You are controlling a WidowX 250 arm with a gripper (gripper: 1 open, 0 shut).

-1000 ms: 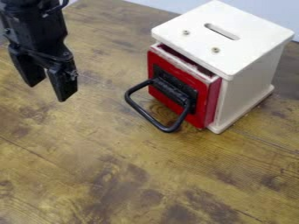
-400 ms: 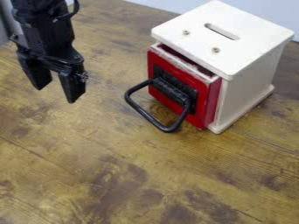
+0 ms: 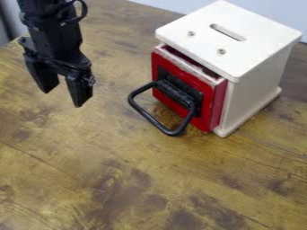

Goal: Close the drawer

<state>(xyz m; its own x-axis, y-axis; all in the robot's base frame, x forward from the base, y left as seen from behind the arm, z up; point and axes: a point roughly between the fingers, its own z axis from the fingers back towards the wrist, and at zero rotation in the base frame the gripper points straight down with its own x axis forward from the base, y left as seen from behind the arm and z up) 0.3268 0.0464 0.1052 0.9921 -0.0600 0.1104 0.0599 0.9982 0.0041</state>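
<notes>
Hovering above the table [image 3: 72, 171], the hand [image 3: 65, 90] has its fingers spread around nothing, likely because closing needs a push rather than a grip. Across from it, the drawer [image 3: 206, 97] juts slightly from the cream casing [image 3: 254, 76], its loop handle [image 3: 153, 120] reaching outward, offering a surface to press.

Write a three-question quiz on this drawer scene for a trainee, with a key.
1. Multiple choice: what color is the drawer's front?
A) green
B) red
C) yellow

2. True or false: the claw is gripping the black loop handle.

3. Fill in the blank: the top of the white casing has a narrow ____ cut into it, beside two small round fittings.

Key: 1. B; 2. false; 3. slot
</notes>
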